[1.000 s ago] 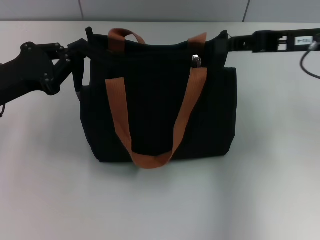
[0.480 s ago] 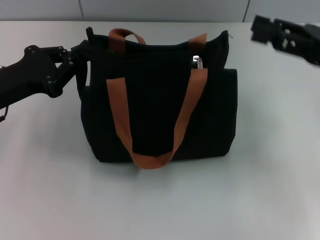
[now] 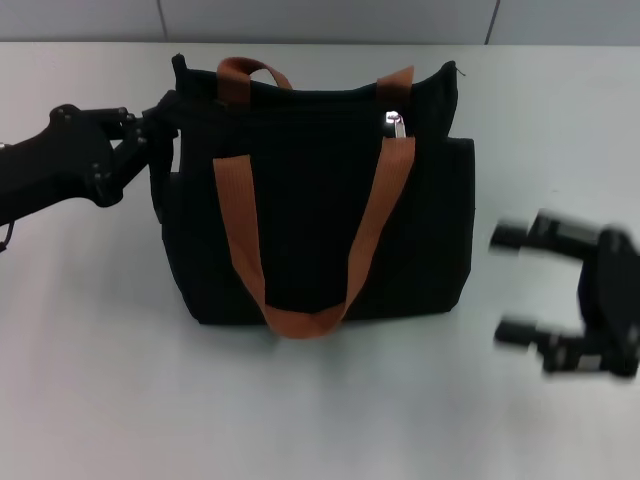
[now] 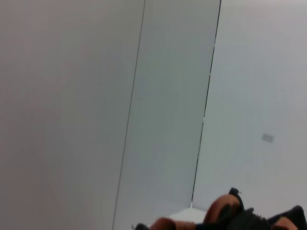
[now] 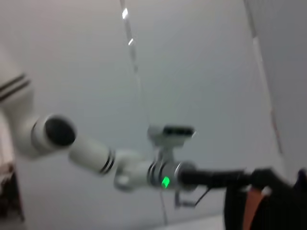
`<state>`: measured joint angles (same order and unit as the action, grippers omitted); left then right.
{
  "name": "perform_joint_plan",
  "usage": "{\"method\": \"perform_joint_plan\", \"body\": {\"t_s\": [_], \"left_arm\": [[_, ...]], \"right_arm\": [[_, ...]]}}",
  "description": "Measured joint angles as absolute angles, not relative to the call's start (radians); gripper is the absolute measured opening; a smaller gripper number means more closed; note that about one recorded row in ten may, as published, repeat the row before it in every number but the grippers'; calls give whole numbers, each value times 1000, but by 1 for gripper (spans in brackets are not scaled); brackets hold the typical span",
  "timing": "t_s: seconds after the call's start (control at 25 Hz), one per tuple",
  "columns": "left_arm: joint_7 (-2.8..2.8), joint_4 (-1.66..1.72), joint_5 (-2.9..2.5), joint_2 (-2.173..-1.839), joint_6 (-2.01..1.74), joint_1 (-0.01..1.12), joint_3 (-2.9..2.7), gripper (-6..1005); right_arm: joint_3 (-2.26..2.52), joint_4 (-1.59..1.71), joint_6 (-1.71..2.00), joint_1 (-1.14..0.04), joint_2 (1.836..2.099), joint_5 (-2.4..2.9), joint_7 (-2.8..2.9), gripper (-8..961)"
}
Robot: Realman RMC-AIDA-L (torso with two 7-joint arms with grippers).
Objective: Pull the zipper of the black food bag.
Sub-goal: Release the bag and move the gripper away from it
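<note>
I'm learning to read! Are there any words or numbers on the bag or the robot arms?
None that can be read.
The bag: plain black, no label showing.
The zipper: bare metal, no marking visible.
The left gripper and right gripper: no text visible.

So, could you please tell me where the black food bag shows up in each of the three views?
Head view: the black food bag stands mid-table, the left gripper at its upper left corner.
Left wrist view: only its top peeks in along the lower edge.
Right wrist view: a sliver at the lower right corner.
Shared landmark: the orange straps.
</note>
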<state>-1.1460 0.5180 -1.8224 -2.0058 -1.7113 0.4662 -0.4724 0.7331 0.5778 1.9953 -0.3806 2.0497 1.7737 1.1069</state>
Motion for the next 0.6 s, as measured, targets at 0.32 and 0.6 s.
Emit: {"method": "perform_joint_plan", "body": {"t_s": [0.32, 0.6], "left_arm": [[-1159, 518, -1850, -1997, -1712, 457, -473, 141], [-1226, 527, -1879, -1987, -1709, 463, -473, 143]], "right_arm": [[731, 482, 1893, -346, 2075, 1980, 884, 833], [725, 477, 1892, -345, 2076, 1987, 885, 833]]}}
